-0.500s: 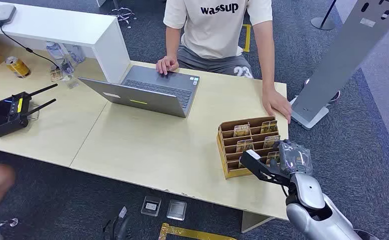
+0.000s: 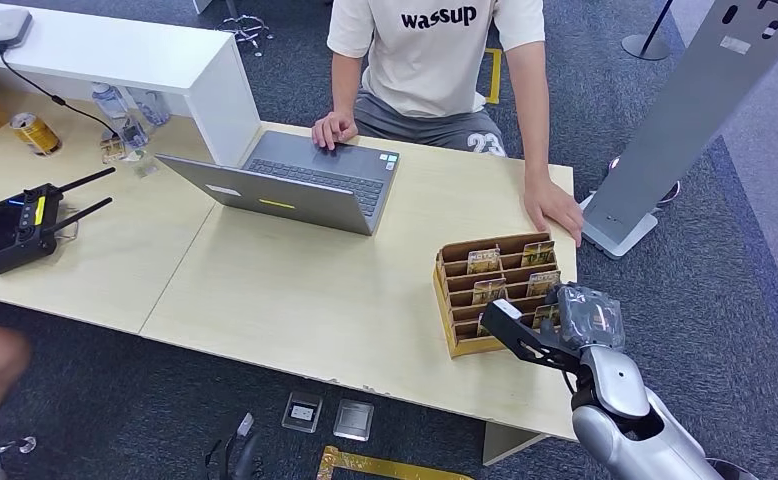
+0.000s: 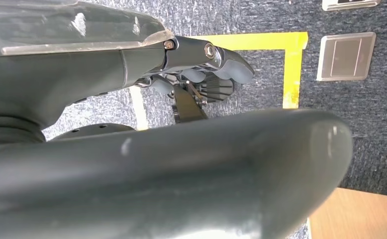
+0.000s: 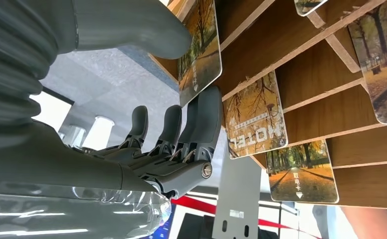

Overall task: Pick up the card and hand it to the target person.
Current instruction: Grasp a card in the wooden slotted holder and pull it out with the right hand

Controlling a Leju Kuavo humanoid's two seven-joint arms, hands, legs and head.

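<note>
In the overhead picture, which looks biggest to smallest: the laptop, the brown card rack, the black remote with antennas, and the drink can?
1. laptop
2. card rack
3. black remote, body alone; with antennas its span looks close to the rack's, so that pair is unsure
4. drink can

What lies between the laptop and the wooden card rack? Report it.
Nothing. In the head view, the stretch of table between the laptop and the card rack is bare light wood.

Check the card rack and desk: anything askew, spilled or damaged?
Nothing stands out. The cards sit upright in their slots in the wooden rack, and the right hand is open beside the rack, holding no card. The laptop and remote controller lie flat on the table.
</note>
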